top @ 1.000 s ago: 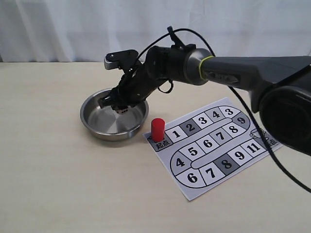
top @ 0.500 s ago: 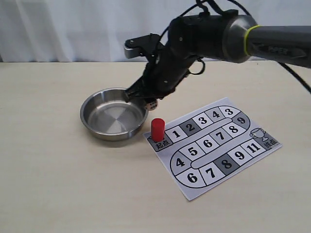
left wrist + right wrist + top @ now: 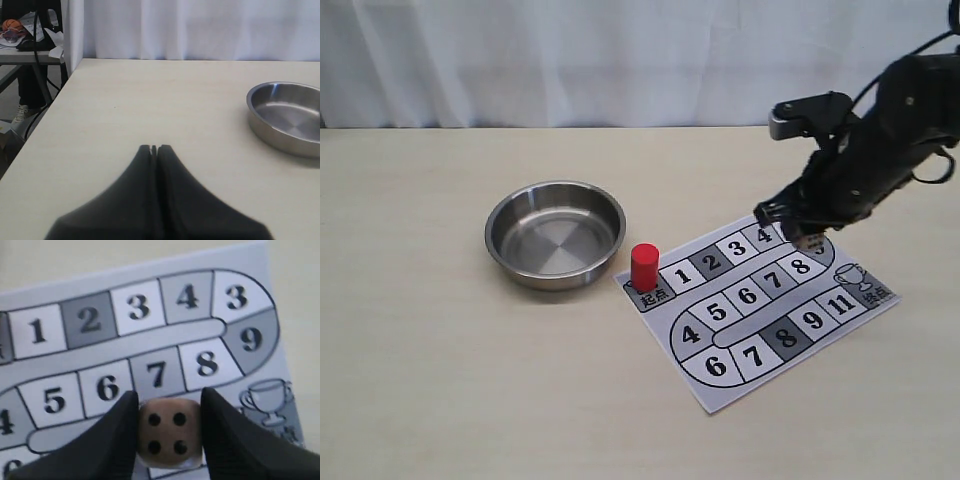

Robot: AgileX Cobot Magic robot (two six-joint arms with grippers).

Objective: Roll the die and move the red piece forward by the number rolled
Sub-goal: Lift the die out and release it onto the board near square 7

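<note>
My right gripper (image 3: 169,427) is shut on the die (image 3: 170,432), a pale wooden cube whose face toward the camera has several black pips. In the exterior view this gripper (image 3: 810,238) hangs over the right end of the paper board (image 3: 760,300), with the die (image 3: 814,242) just showing under it. The red piece (image 3: 644,267) stands upright on the start square at the board's left end. My left gripper (image 3: 154,148) is shut and empty above bare table, left of the steel bowl (image 3: 287,117); it does not show in the exterior view.
The steel bowl (image 3: 555,233) sits empty left of the board. A white curtain hangs behind the table. Past the table's far left edge, the left wrist view shows cables and a cluttered side table (image 3: 27,37).
My right gripper has lifted the die out of the bowl and carried it right, over the board's right end. The red piece and the bowl have stayed put.
</note>
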